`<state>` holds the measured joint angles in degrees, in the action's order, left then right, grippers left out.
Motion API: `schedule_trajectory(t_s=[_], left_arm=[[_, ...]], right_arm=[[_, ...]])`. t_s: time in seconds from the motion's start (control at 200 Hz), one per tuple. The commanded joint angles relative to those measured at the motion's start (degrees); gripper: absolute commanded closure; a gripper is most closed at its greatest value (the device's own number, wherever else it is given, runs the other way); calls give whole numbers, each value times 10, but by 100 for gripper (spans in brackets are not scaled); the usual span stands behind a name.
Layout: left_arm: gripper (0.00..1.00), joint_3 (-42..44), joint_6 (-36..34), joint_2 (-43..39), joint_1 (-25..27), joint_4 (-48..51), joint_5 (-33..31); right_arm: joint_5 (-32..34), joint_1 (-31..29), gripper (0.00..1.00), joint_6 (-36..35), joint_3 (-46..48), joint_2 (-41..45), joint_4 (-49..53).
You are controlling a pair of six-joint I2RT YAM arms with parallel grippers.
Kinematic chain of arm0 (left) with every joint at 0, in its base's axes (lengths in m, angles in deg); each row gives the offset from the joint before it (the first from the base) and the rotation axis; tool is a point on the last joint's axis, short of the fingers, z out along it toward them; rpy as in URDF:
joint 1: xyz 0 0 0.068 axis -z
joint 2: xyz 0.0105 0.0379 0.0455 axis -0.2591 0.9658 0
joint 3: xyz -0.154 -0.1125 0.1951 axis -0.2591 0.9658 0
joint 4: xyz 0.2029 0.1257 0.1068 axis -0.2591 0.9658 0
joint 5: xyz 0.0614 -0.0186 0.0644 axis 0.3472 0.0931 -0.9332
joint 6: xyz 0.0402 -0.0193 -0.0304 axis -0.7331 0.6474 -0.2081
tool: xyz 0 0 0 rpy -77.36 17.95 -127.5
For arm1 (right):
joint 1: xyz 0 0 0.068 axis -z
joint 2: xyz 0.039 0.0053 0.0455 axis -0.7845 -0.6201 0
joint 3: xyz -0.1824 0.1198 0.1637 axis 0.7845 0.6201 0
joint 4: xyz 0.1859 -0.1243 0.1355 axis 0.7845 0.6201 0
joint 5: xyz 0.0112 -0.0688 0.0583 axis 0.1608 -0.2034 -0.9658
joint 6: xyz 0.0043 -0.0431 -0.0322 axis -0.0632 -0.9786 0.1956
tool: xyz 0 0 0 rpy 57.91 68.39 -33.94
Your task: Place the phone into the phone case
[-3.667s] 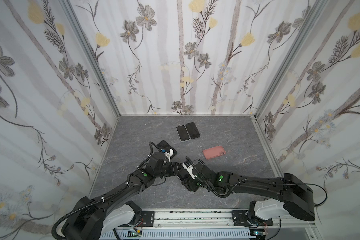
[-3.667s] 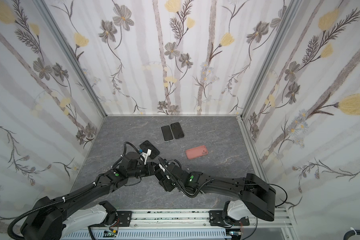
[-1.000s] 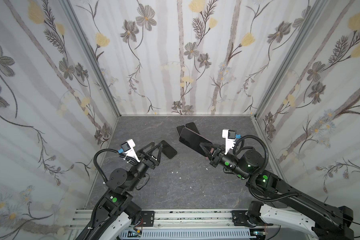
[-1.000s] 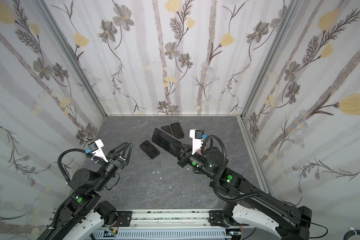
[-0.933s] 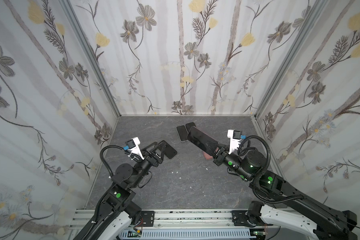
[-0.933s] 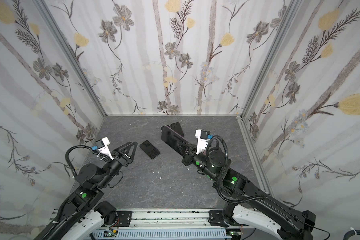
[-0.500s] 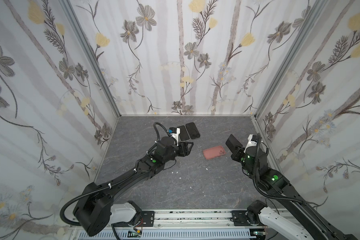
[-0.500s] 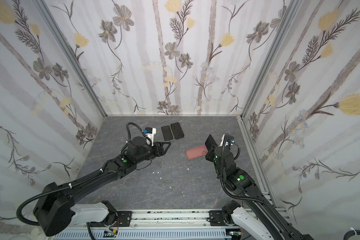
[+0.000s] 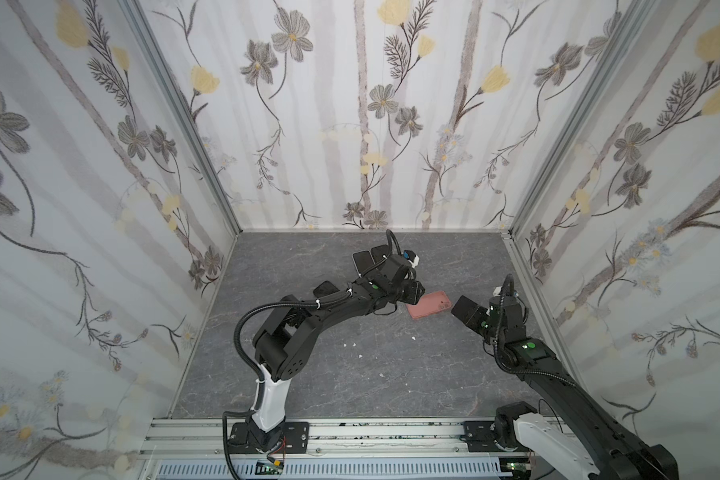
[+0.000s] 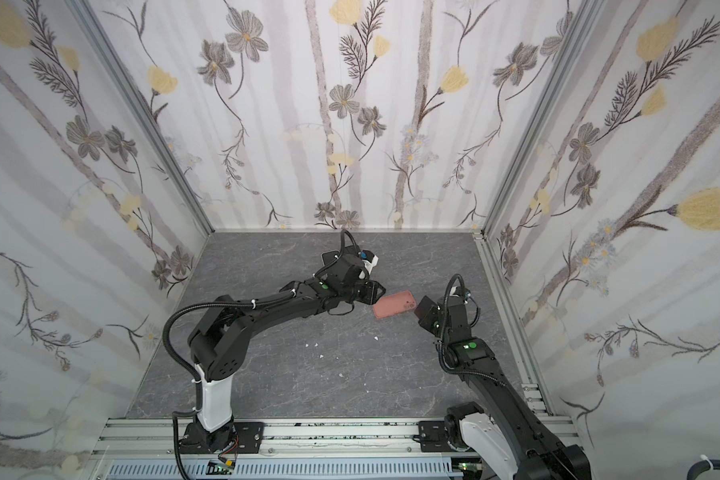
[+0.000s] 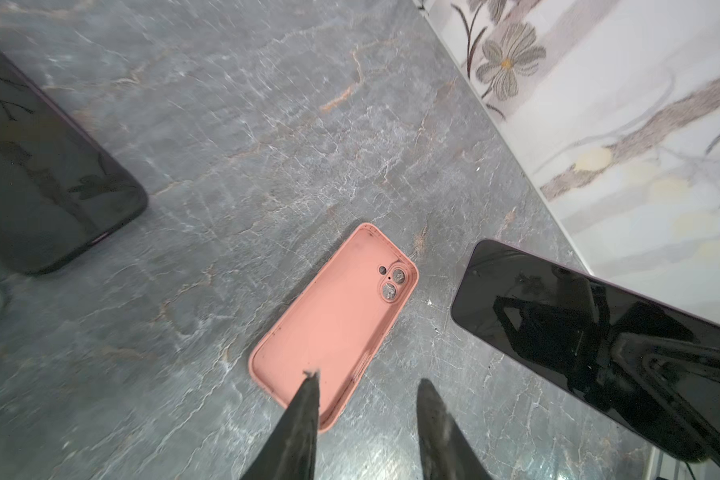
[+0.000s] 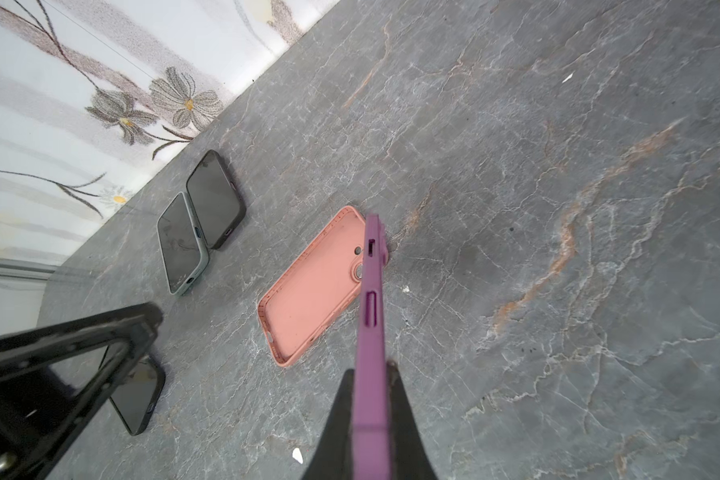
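Top view: left end effector (image 9: 415, 291) shifted from paired phones (image 9: 360, 262) to phone case (image 9: 430, 304), frame centre, jaws apart, narrower; right end effector (image 9: 479, 318) stayed clamped on phone (image 9: 465, 309).

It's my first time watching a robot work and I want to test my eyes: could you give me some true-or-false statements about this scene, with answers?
1. The pink phone case lies empty on the table. True.
2. The right arm's jaws grip a purple phone. True.
3. The left arm's jaws hold a phone. False: they stand open by the case's end, no phone between them.
4. The two phones near the back wall are stacked. False: they lie side by side.
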<state>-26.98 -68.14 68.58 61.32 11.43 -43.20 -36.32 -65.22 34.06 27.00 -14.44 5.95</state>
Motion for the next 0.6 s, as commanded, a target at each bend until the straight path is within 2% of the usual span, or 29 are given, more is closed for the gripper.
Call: schedule_trajectory(t_s=[0.0, 0.19, 0.305, 0.599], left_arm=[[61, -59, -26, 51, -1, 40, -38], [61, -126, -42, 123, -2, 58, -68], [60, -133, -32, 141, -2, 68, -81], [57, -48, -2, 123, 4, 55, -39]], right_arm=[[-27, 14, 100, 9, 4, -15, -72], [-39, 30, 100, 7, 15, -46, -98], [-48, 35, 100, 5, 15, -72, -116], [-91, 39, 100, 0, -9, -162, -147]])
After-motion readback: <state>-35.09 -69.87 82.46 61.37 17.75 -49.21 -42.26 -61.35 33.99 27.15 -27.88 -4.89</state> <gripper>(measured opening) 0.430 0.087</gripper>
